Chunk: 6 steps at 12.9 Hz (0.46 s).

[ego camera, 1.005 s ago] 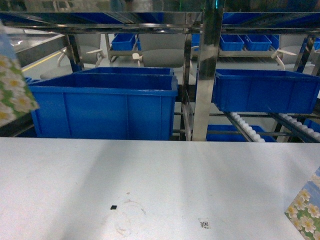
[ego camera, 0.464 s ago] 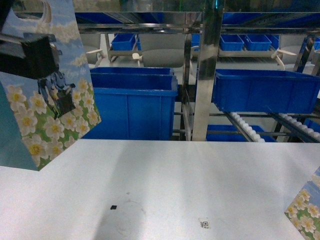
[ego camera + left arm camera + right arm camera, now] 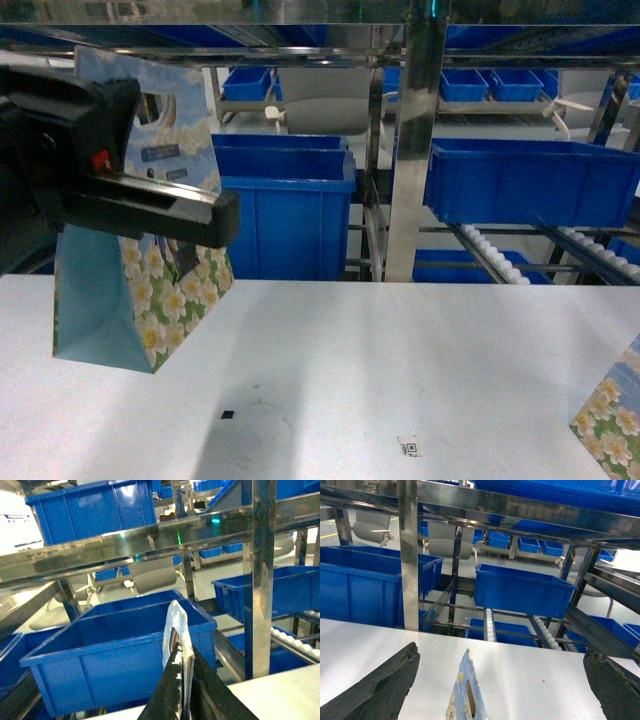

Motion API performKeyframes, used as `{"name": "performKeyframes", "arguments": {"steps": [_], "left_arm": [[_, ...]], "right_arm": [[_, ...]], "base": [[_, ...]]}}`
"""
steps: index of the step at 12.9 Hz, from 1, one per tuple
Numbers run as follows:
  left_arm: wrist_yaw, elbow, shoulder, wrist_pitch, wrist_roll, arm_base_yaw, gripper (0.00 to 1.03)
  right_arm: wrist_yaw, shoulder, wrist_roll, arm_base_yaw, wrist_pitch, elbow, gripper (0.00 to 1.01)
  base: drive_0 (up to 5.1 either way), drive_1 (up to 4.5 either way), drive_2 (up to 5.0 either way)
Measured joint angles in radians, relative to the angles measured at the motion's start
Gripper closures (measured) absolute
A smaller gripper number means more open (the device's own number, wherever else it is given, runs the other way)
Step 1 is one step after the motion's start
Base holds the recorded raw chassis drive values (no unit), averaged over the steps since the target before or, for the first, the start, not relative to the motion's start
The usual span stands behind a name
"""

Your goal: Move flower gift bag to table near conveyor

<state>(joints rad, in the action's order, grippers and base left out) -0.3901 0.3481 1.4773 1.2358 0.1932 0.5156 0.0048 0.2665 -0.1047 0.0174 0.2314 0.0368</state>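
A flower gift bag (image 3: 150, 300), sky blue with white daisies, hangs over the left part of the white table (image 3: 420, 340). My left gripper (image 3: 225, 218) is shut on its top edge. In the left wrist view the gripper (image 3: 183, 652) pinches the thin bag top (image 3: 176, 617) beside the handle hole. Whether the bag's bottom touches the table I cannot tell. A second flower bag (image 3: 610, 420) stands at the table's near right corner. Its top edge (image 3: 465, 695) shows between the fingers of my open right gripper (image 3: 500, 680), touching neither. The steel conveyor (image 3: 410, 150) rises behind the table.
Large blue bins (image 3: 285, 210) (image 3: 530, 180) sit in the racking just beyond the table's far edge. White rollers (image 3: 490, 255) slope down at the right. A black square mark (image 3: 228, 413) and a QR sticker (image 3: 408, 446) lie on the table's near part.
The left arm has swung in from the left edge, carrying the bag rightward and down over the table. The bag at the right corner has not moved.
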Motion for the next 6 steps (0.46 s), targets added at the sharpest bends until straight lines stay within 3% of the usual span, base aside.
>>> {"name": "performKeyframes", "arguments": {"steps": [6], "left_arm": [[-0.023, -0.007, 0.241, 0.046, -0.094, 0.008, 1.01]], "right_arm": [[0.0, 0.0, 0.0, 0.0, 0.0, 0.0, 0.03]], "base": [[0.0, 0.0, 0.0]]}}
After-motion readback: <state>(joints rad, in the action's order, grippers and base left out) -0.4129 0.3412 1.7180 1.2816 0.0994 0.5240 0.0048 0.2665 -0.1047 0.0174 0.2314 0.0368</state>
